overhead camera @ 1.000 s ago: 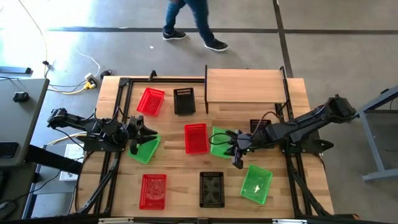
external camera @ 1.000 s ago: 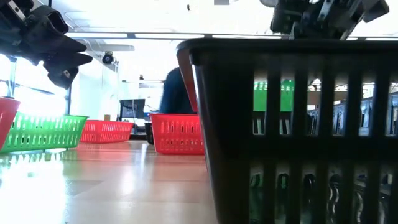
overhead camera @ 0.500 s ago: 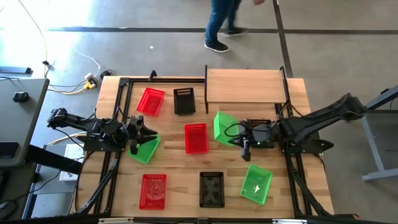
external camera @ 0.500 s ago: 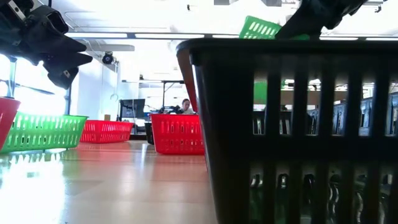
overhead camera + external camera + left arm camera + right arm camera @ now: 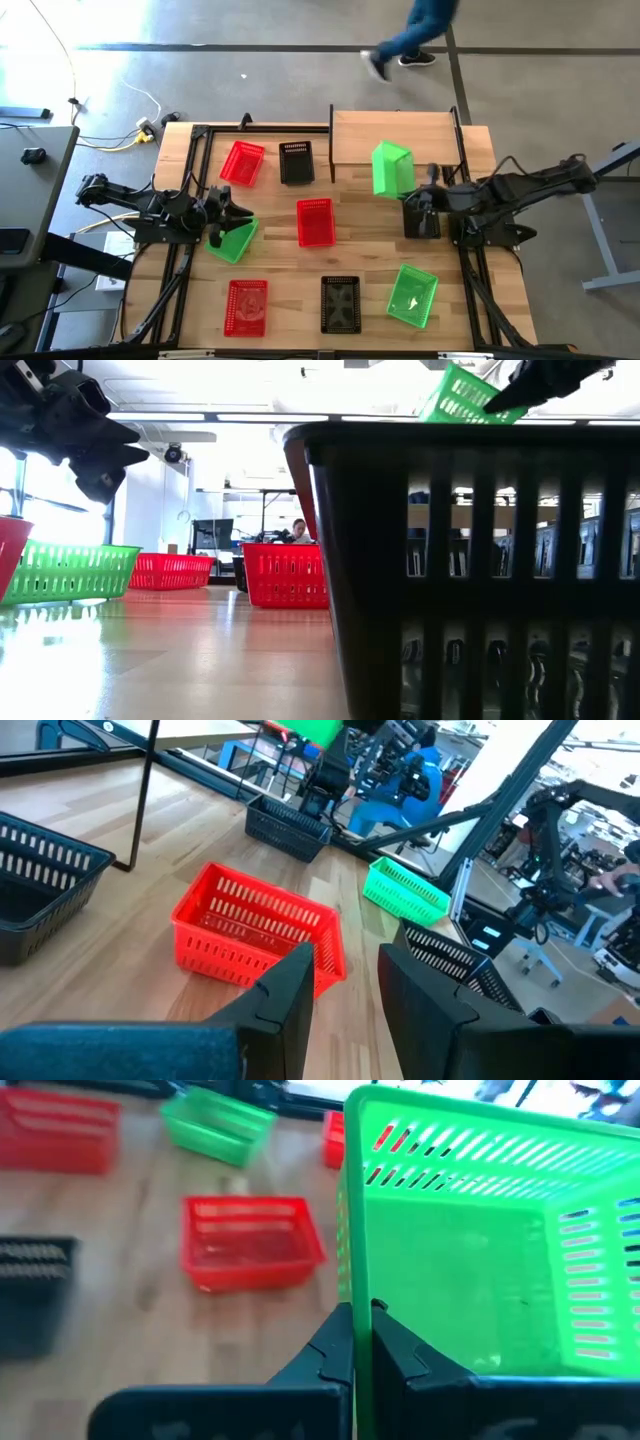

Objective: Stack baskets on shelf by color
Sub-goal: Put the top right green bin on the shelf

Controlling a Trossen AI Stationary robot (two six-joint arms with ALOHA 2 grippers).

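Note:
My right gripper (image 5: 412, 189) is shut on a green basket (image 5: 392, 168), held tipped in the air just before the shelf (image 5: 395, 136), a light-wood board with black posts at the table's far side. The low view shows this basket (image 5: 462, 395) high up and slanted. At the table's left, my left gripper (image 5: 227, 210) stands open with nothing between its fingers, above another green basket (image 5: 233, 240) that rests on its base. Red, black and green baskets sit on their bases across the table. My right gripper pinches one side wall of the green basket at its rim (image 5: 357, 1295), one finger (image 5: 392, 1348) inside the basket and one outside. The fingers come from the table's right, slanting down. The basket is lifted clear and tipped, its open side toward the gripper.
Red baskets (image 5: 242, 162) (image 5: 315, 221) (image 5: 247, 305), black baskets (image 5: 296, 162) (image 5: 340, 303) and a green one (image 5: 413, 295) dot the table. Another black basket (image 5: 419, 218) lies under my right arm. A person (image 5: 415, 40) walks beyond the far edge.
My right gripper has risen and drawn back toward the table's right and far edges, rolling as it went. It has carried the green basket up off the table's middle toward the shelf, tipping it from flat onto its side. The person has walked to the right.

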